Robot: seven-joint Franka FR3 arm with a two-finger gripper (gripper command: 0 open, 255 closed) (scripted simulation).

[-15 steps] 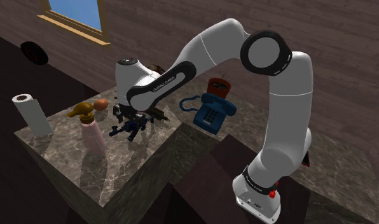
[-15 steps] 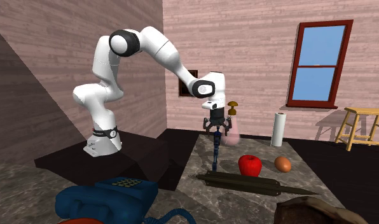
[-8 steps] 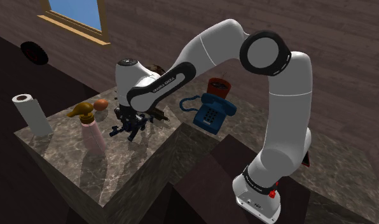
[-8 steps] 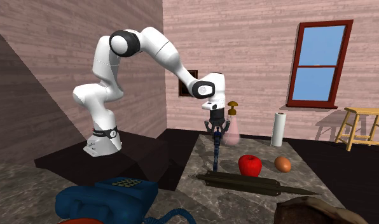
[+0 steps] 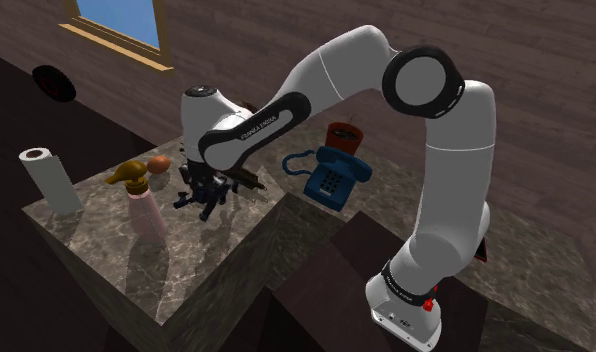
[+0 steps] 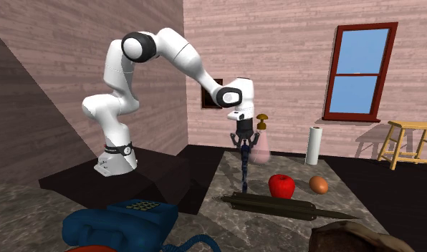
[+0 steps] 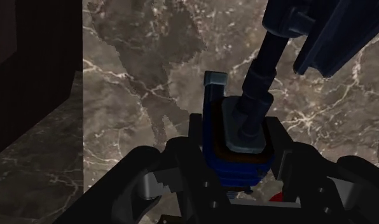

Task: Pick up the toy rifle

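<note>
Countertop [image 5: 198, 252] edge near pincer [image 5: 203, 192] with rifle [image 6: 245, 170]

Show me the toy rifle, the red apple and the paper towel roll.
toy rifle [image 6: 243, 169]: second exterior view, middle of its length
red apple [image 6: 281, 186]: second exterior view, front face
paper towel roll [image 6: 314, 146]: second exterior view, side

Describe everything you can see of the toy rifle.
The toy rifle is dark blue with grey-black parts: a chunky blue body and a thin dark rod. It hangs almost upright, its top clasped in the gripper, over the marbled counter. Whether its lower end touches the counter cannot be told.
</note>
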